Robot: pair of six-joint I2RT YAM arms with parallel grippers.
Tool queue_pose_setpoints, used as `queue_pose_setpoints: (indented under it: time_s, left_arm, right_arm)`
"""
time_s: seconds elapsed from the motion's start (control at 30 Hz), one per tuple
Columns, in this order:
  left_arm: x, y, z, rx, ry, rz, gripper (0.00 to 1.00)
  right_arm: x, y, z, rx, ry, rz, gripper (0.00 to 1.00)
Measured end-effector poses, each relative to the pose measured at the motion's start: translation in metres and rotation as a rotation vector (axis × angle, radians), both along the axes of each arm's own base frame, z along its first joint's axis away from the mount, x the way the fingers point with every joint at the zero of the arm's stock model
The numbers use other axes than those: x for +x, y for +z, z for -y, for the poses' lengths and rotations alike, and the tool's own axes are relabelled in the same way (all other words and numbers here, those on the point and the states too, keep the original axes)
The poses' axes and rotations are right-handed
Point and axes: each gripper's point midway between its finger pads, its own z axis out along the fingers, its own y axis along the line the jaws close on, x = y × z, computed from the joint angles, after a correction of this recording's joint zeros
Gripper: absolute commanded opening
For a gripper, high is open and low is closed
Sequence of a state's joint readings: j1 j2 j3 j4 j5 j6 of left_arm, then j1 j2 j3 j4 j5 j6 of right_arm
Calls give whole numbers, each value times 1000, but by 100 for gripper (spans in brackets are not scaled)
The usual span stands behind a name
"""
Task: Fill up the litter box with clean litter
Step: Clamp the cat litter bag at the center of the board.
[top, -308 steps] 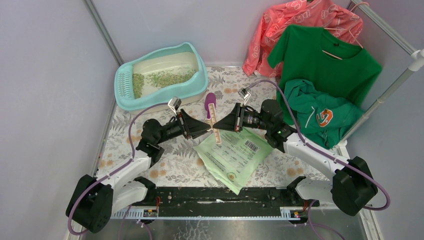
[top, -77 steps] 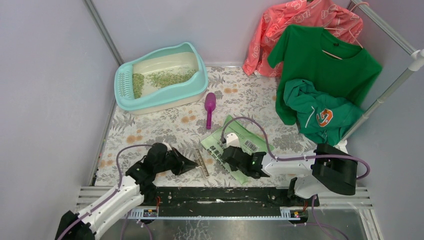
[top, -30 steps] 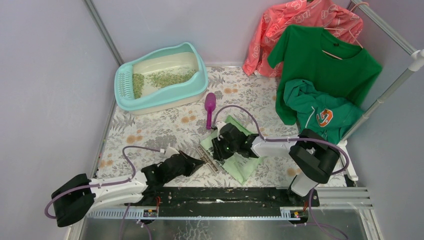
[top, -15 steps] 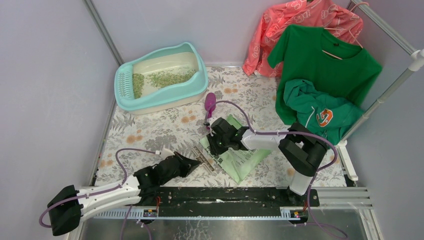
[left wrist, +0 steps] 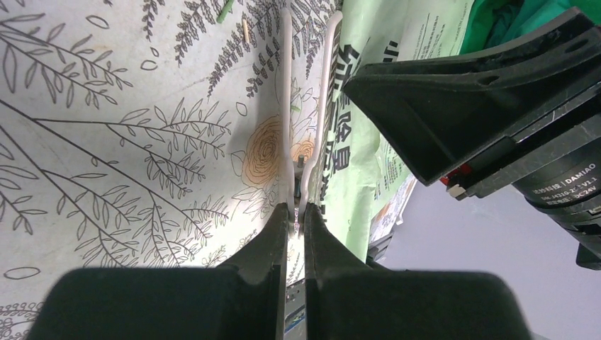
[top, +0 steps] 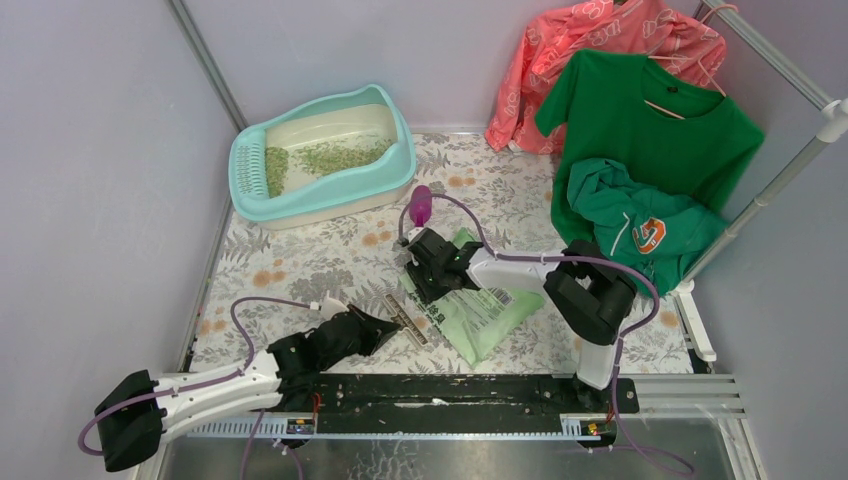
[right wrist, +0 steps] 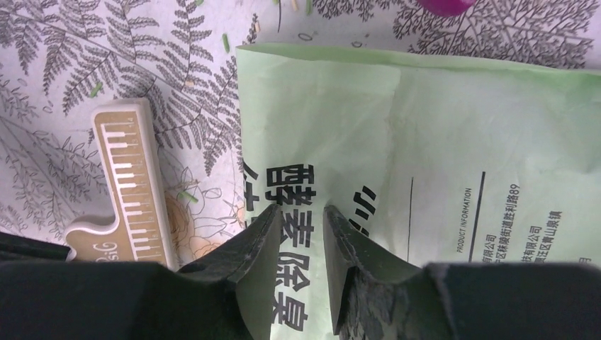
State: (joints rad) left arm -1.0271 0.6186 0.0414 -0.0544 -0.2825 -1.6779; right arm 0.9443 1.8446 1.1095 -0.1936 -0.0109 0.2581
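The litter box [top: 330,205] sits at the far left of the bench [top: 300,260]. The clean litter [top: 340,155] covers only part of its cream basin, in a thin patch by the grate and across the middle, so the filling looks far from done.

The left tool [left wrist: 294,212] is clenched on the end of a piano-key bag clip [right wrist: 135,177] lying low on the bench. The right tool [right wrist: 298,212] hovers over the pale green bag [right wrist: 461,142], its fingers a narrow gap apart with flat print showing between them and nothing pinched.

The litter is light, dry and loose (a few grains of it lie scattered beside the bag), so it will roll and spill, and it cannot be gripped directly. It has to travel in the bag or in the purple scoop [top: 421,205]. The bag looks like soft, slack, slippery film. A pinch on its upper edge or a corner, with the mouth kept high, seems safest. The scoop is stiff and is best taken by its handle.
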Motion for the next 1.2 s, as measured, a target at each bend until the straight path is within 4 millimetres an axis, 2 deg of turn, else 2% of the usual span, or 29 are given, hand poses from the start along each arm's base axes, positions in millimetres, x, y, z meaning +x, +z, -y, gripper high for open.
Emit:
queue_pose_setpoints:
  time_s: [0.27, 0.47, 0.7, 1.03, 1.2]
  left_arm:
    - [2, -2, 0, 9, 6, 3, 7]
    - [9, -1, 6, 19, -4, 43, 8]
    - [19, 2, 14, 46, -38, 128, 9]
    - [34, 6, 11, 62, -51, 209, 9]
    - [40, -1, 16, 54, -56, 192, 9]
  right_arm:
    - [3, -2, -2, -43, 15, 27, 35]
    - [-1, -1, 4, 15, 10, 41, 35]
    - [-14, 0, 23, 60, 9, -30, 37]
    - [-19, 1, 30, 135, 17, -130, 33]
    - [-19, 1, 32, 179, 20, -166, 32]
